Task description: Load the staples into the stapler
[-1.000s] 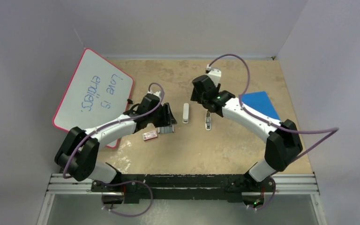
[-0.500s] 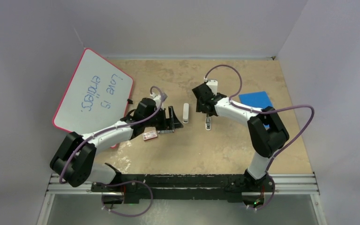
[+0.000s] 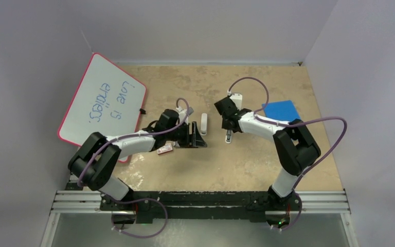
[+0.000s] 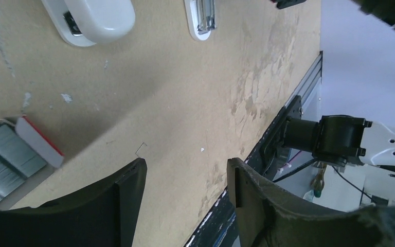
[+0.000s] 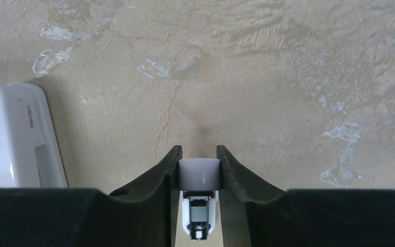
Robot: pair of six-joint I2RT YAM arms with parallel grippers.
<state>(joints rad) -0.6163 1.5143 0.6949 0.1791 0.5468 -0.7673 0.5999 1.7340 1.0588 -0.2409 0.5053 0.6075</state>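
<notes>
The stapler (image 3: 228, 136), a slim white bar with a metal channel, lies mid-table; it also shows in the left wrist view (image 4: 201, 20). My right gripper (image 3: 228, 125) is shut on its far rounded end (image 5: 199, 174), with the jaws (image 5: 198, 151) pressed against both sides. The staples (image 4: 0, 154), a grey ribbed block, lie beside a red-and-white box (image 4: 37, 142); in the top view my left hand covers them. My left gripper (image 3: 194, 137) is open and empty (image 4: 185, 167), low over bare table to the right of the staples.
A stubby white piece (image 3: 203, 123) lies between the two grippers, left of the stapler (image 5: 15, 139). The red-and-white box (image 3: 164, 149) lies by my left wrist. A whiteboard (image 3: 103, 100) leans at the left. A blue sheet (image 3: 280, 109) lies at the right. One loose staple (image 4: 141, 148) lies on the table.
My right gripper has come down and toward me onto the stapler's far end. My left arm has stretched right, passing over the staples.
</notes>
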